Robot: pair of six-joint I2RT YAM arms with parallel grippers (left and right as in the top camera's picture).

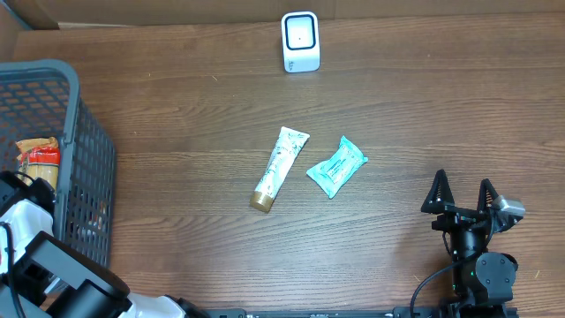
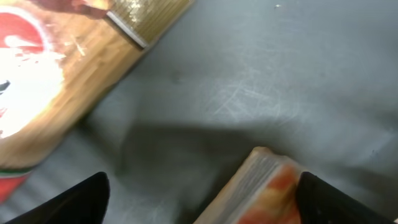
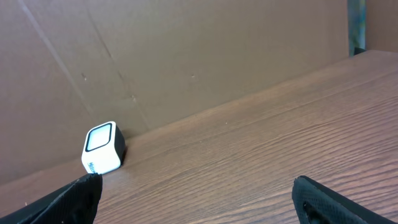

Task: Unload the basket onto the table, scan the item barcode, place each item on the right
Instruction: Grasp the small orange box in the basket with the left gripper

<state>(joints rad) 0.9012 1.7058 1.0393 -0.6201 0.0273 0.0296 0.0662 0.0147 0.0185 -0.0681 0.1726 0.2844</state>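
Left wrist view: my left gripper (image 2: 202, 200) stands with jaws wide apart inside the basket (image 1: 88, 150). An orange-edged box (image 2: 261, 186) lies between its fingers, nearer the right one and not clamped; a red-and-white package (image 2: 37, 81) lies beside it. Overhead: my right gripper (image 1: 462, 193), jaws fully apart and holding nothing, sits at the table's (image 1: 177, 88) near right. A tube (image 1: 278, 168) and a teal packet (image 1: 336, 165) lie mid-table, and the scanner (image 1: 300, 41) stands at the far edge.

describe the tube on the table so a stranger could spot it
On the wooden table, look near the middle, in front of the white scanner at the far edge. Two items lie side by side there. The tube is the left one: long, white, gold-capped, unlike the squat teal packet.
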